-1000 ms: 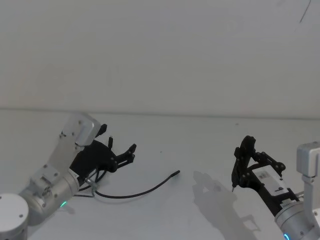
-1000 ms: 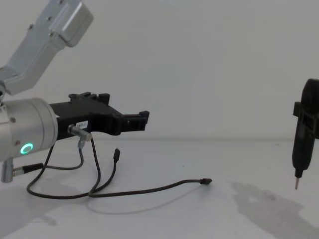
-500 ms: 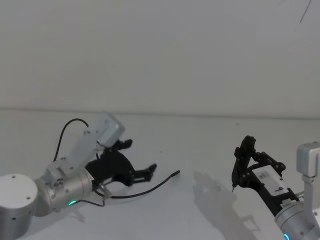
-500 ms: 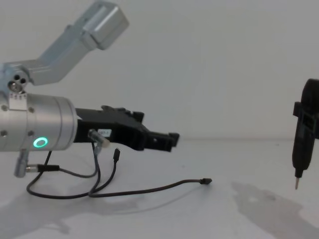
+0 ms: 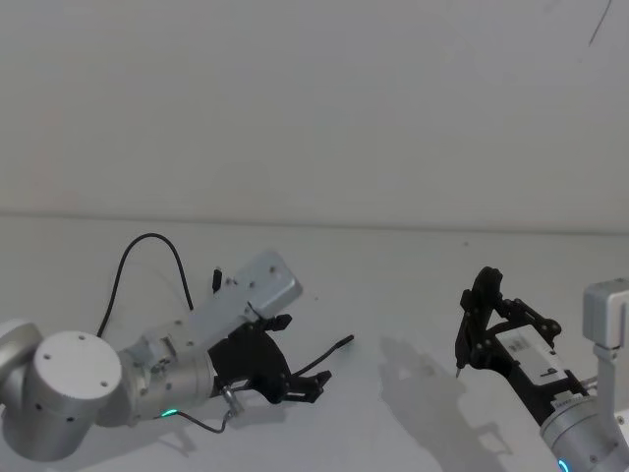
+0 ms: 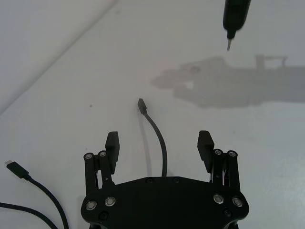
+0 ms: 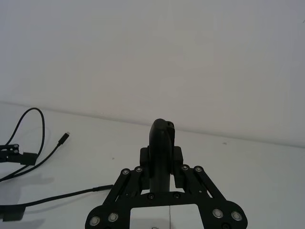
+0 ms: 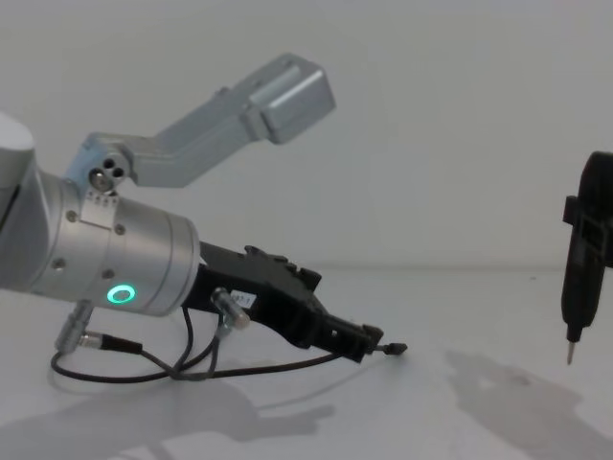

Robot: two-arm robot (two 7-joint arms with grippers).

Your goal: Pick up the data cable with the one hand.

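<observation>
Data cable [image 5: 332, 350] is laid flat on the white counter [image 5: 393, 265], left of centre in the head view, with its plug end run out toward 2 o'clock from the left end effector [image 5: 301, 350]. In the left wrist view the data cable [image 6: 159, 138] is seen passing between the two fingers [image 6: 112, 141], roughly centred in the gap and clear of both pads. The left end effector [image 6: 159, 139] is spread wide, with nothing gripped. In the chest view it [image 8: 368, 338] is pitched nose-down and set low over the counter, its tip just beside the plug [image 8: 392, 349]. Whether the fingertips are touching the surface cannot be told. The silver left arm [image 8: 115, 259] is seen with its green ring light [image 8: 120, 293] lit. A second black cable end [image 5: 216, 279] with a small plug is seen at about 10 o'clock from the left end effector. Whether it belongs to the same cable cannot be told. The right end effector [image 5: 480, 323] is parked at about 3 o'clock from the data cable, well apart from it. It is clamped on a slim black pointed tool [image 8: 580, 278], tip down and held off the counter.
</observation>
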